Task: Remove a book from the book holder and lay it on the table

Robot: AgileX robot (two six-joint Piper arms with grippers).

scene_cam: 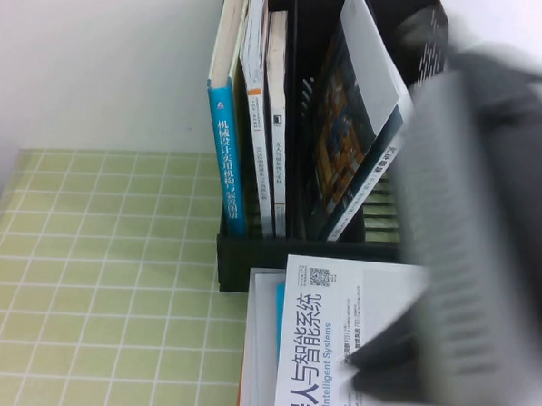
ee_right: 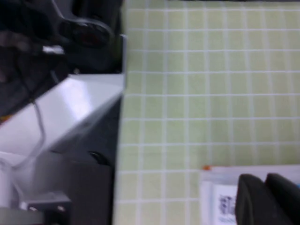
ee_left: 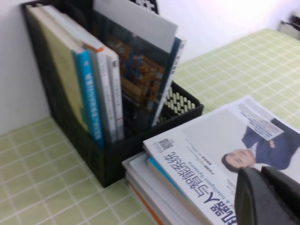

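I have the book (scene_cam: 336,343) lying flat on a stack before the book holder (scene_cam: 314,251); my right gripper (scene_cam: 372,363), clenched empty, must retreat; my left gripper (ee_left: 269,197) is beside the book, grip indiscernible.

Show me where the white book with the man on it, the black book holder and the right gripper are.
white book (ee_left: 206,154): left wrist view, bare cover beside the man.
book holder (scene_cam: 250,254): high view, low front lip.
right gripper (ee_right: 267,199): right wrist view, between its closed fingertips, over the stack's edge.

White book (ee_left: 211,140) (blue title), black book holder (scene_cam: 250,252), green gridded table (scene_cam: 94,276), seemingly grey claw (ee_right: 265,197).
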